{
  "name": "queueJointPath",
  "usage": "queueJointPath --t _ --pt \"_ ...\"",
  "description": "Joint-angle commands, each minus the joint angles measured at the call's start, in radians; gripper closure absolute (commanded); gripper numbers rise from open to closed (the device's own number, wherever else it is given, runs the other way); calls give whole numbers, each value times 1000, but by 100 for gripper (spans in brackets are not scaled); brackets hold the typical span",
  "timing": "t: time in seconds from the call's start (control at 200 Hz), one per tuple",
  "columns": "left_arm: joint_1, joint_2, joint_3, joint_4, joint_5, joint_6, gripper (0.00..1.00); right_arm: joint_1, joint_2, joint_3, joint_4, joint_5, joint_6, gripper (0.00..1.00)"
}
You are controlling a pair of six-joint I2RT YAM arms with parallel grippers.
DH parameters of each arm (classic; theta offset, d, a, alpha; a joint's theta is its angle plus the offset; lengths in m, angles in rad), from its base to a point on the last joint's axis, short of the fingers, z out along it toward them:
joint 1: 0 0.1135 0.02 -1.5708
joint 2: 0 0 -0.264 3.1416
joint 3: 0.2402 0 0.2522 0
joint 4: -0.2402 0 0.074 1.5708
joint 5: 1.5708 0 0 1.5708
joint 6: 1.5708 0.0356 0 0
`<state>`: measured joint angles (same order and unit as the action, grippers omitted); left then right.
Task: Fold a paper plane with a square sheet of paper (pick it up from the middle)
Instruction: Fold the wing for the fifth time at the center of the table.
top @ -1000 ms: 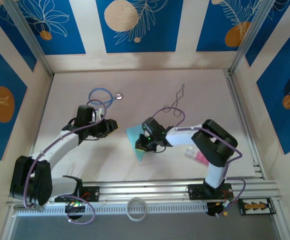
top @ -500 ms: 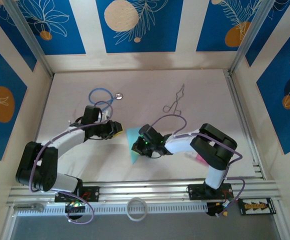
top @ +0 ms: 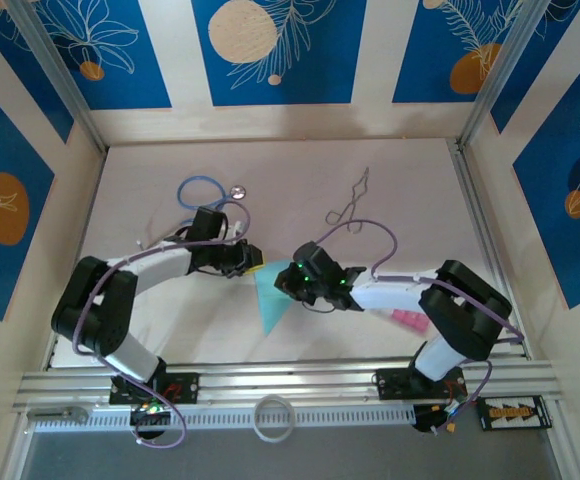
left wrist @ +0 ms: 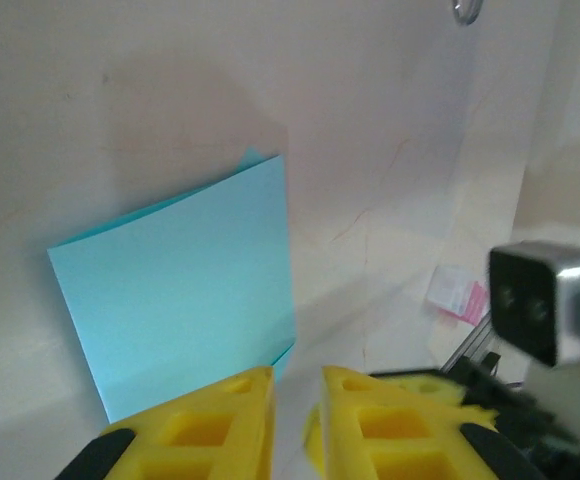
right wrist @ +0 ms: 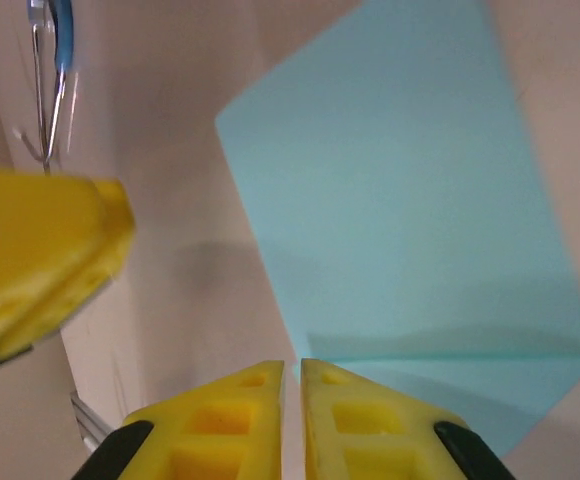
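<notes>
The pale bench fills the floor of a booth with blue patterned walls. The left arm and the right arm both reach in low from the near rail, and their ends meet near the middle of the bench.

The paper lies flat between them, light turquoise. From above it tapers to a sharp point toward the near edge. The wrist views show it folded, with one layer over another and a straight crease across it.

A blue-tubed stethoscope lies further back on the left, well apart from the paper. A pair of metal tongs lies toward the back on the right.

The left claw sits at the paper's far left corner. Its yellow fingers are almost together, with a narrow slit between them and nothing visible in it. Whether it touches the sheet cannot be told.

The right claw sits at the paper's right edge, just beside the left one. Its fingers are together, with only a hairline gap, right at the sheet's edge. Whether they grip the paper cannot be told.

A small clear container with a pink part lies on the bench under the right arm. A white ring rests on the near rail.
</notes>
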<state>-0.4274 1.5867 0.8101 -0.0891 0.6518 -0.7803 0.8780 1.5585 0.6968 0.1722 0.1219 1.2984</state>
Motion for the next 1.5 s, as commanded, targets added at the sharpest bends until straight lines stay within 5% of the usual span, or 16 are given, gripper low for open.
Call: queueJointPath --t 0.0,0.645,1.496 --pt "-19 37 20 -26 -27 5 83 -30 -25 -31 -83 -46 -59 86" --pt "-20 181 -113 50 -97 47 92 -99 13 -11 -196 -126 -105 66" --pt "-20 183 -83 45 -82 107 93 -195 77 -8 42 -363 -247 68"
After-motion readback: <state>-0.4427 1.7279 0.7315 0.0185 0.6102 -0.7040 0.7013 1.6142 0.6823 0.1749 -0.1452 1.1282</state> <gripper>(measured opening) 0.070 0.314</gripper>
